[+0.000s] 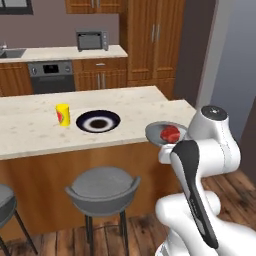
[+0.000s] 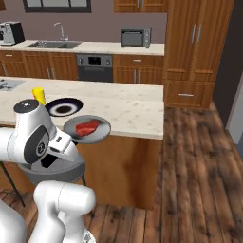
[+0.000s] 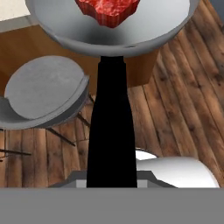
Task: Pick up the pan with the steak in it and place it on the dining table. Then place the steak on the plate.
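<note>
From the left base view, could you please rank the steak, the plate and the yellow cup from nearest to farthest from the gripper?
The gripper is hidden behind the arm there, shut on the pan handle.
1. Steak: in the pan, at the table's near edge.
2. Plate: on the table, left of the pan.
3. Yellow cup: left of the plate.
</note>
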Robot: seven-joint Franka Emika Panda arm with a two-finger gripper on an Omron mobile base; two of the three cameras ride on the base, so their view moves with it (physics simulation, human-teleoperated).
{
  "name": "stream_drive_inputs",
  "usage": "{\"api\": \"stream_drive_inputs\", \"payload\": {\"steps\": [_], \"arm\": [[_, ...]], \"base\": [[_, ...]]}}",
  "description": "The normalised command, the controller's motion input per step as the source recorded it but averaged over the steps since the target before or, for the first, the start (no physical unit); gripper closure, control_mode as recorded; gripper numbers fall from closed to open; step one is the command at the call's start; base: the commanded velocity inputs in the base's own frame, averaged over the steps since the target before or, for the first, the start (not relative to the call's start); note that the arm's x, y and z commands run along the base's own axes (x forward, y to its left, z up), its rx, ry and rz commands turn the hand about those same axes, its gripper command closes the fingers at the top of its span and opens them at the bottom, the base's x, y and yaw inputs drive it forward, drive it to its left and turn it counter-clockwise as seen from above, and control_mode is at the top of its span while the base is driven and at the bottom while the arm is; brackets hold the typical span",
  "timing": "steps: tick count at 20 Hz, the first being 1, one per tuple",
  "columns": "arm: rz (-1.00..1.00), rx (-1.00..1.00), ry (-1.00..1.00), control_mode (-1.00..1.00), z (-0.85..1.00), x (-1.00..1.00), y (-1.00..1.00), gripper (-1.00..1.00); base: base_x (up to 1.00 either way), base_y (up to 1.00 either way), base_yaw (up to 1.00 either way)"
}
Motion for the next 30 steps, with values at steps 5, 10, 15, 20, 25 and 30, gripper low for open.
{"api": "stream_drive_inputs", "payload": {"steps": [5,10,15,20,25,30], "arm": [[0.0,0.0,0.0,1.0,0.0,0.0,0.0,1.0],[0.0,0.0,0.0,1.0,0.0,0.0,0.0,1.0],[0.0,0.0,0.0,1.0,0.0,0.0,0.0,1.0],[0.0,0.0,0.0,1.0,0.0,0.0,0.0,1.0],[0.0,0.0,0.0,1.0,0.0,0.0,0.0,1.0],[0.0,0.0,0.0,1.0,0.0,0.0,0.0,1.0]], "base": [[0.0,0.28,-0.05],[0.07,-0.29,0.0],[0.13,-0.65,0.04],[0.21,0.0,0.0],[0.74,0.16,0.0],[0.74,0.12,0.0]]}}
